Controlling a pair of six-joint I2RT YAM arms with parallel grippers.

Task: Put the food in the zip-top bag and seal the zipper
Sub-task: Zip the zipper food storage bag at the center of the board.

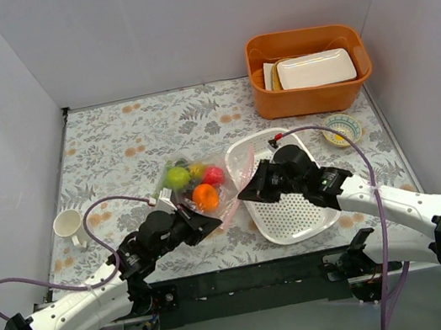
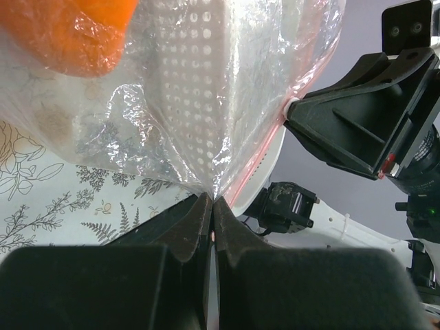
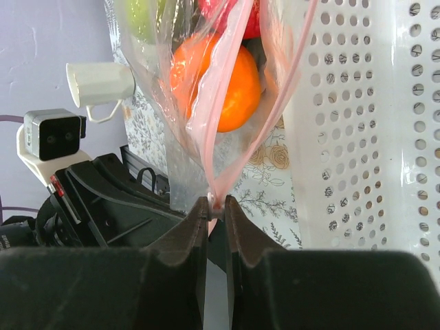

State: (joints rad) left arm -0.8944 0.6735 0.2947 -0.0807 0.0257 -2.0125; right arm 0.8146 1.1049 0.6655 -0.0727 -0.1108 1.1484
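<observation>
2 arms, both on 1 clear crinkly plastic zip-top bag [image 1: 222,183] mid-table, just L of 1 white perforated oval plastic basket [image 1: 296,207]; in top view the bag's R part overlaps the basket's L rim. L gripper [image 1: 211,220] is fully closed, jaws pinching the bag's thin film at a gathered point right beside the narrow pale pink plastic zipper [image 2: 265,148]; in L wrist view its fingers [image 2: 185,227] meet w/ plastic caught between. R gripper [image 1: 247,194] is nearly closed, only a thin slit left, nipping the zipper partway along. In R wrist view 2 pink lines spread apart above that pinch, so the mouth isn't closed there. The 2 grippers are near each other but not touching, w/ the bag edge running between them. The food sits inside the bag, 4 toy fruits countable: 1 round orange [image 1: 205,196], 1 yellow-green fruit [image 1: 176,176], 1 small yellow fruit [image 1: 196,169], 1 red apple [image 1: 214,175]; more behind them, can't tell. Also: 1 white plastic cup [image 1: 68,223] w/ handle at far L, well apart from the bag; 1 orange rectangular plastic tub [image 1: 313,95] back R, w/ 1 white rectangular dish [image 1: 316,68] in it; 1 small round patterned bowl [image 1: 341,130] between tub and basket. All on 1 floral-print table cover [image 1: 114,141].
</observation>
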